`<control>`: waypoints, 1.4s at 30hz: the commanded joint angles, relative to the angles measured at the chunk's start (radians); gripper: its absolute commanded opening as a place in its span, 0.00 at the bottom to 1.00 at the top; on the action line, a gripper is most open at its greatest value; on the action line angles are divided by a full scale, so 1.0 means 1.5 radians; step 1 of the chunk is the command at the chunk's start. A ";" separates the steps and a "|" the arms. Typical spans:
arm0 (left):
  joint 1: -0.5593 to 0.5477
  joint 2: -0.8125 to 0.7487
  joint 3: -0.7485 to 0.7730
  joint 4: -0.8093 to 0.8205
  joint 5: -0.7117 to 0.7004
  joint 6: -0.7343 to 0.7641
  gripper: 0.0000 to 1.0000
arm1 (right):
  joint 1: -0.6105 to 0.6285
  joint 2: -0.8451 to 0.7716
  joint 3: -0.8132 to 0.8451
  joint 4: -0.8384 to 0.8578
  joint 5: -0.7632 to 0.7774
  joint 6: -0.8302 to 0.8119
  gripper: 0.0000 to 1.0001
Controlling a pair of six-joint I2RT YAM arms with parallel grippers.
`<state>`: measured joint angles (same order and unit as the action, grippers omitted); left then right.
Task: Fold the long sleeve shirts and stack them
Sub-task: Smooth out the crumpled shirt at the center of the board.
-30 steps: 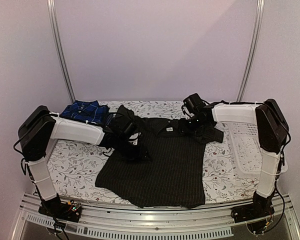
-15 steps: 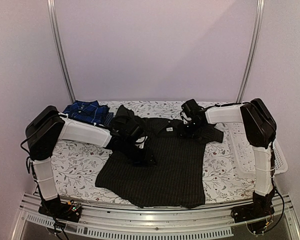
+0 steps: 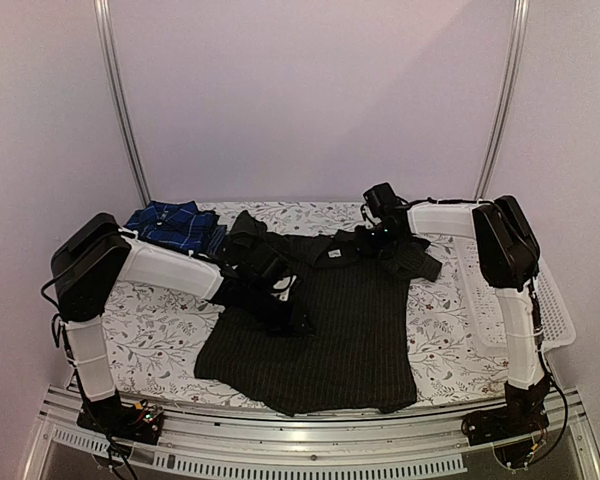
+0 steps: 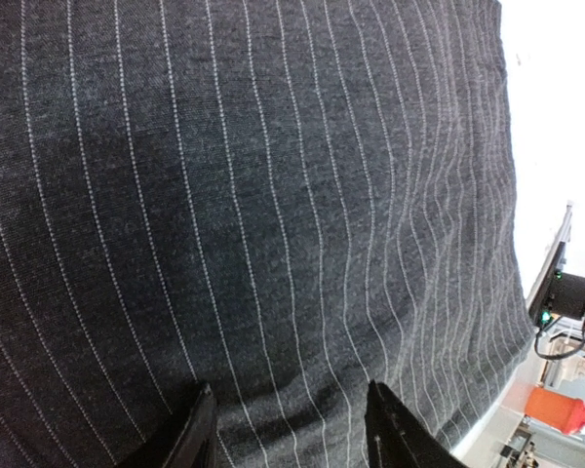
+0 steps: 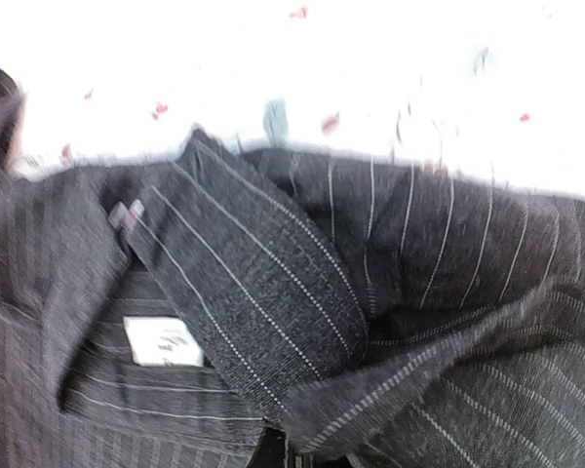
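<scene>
1. The black pinstripe shirt lay spread across the desk centre. Its collar was at the far side and its hem reached the near edge. The blue plaid shirt sat folded at the far-L corner, and a white mesh basket was on the R.
2. L jaws were apart, tips down at the pinstripe cloth in the shirt's middle, w/ nothing between them. Risk: closing on flat, taut fabric could pinch only a thin ridge or slip off, so the fold would drag crooked.
3. R jaws sat at the collar / R shoulder. The wrist view was blurred, but they were closed. Risk: a grab on the collar alone, near the label, would lift the neck but leave the shoulder behind and skew the shirt.
4. A dark bunch lay just beside the collar on the L, prob. a sleeve but poss. another garment. If it got trapped under a fold, the result would be lumpy and stack badly.
5. W/ the hem at the near edge, any pull toward the bases could slide cloth off the desk.
6. The plaid shirt was near the L arm's reach, so a wide sweep could knock it open.
</scene>
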<state>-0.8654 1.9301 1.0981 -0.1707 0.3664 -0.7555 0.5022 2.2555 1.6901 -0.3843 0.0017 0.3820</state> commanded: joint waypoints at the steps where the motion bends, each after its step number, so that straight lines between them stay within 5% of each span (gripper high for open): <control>1: -0.024 0.009 -0.028 -0.025 0.002 -0.003 0.52 | -0.043 0.032 0.085 0.014 -0.049 0.017 0.00; 11: -0.049 0.004 -0.041 -0.037 0.002 -0.011 0.52 | -0.103 0.153 0.264 0.054 -0.168 0.096 0.00; 21: -0.067 -0.015 -0.057 -0.043 0.001 -0.022 0.52 | -0.108 0.139 0.272 0.070 -0.223 0.052 0.46; 28: -0.067 -0.023 -0.049 -0.050 -0.008 -0.026 0.52 | -0.041 0.014 0.142 0.063 -0.155 -0.062 0.59; 36: -0.067 -0.027 -0.056 -0.050 -0.008 -0.031 0.52 | 0.061 -0.056 -0.016 0.078 -0.105 -0.071 0.45; 42: -0.069 -0.035 -0.067 -0.047 -0.010 -0.032 0.51 | 0.097 -0.011 0.005 0.074 -0.120 -0.049 0.25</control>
<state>-0.9489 1.8858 1.0374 -0.1547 0.3656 -0.7967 0.6498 2.2017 1.6791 -0.2817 -0.1913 0.2935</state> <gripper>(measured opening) 0.515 0.290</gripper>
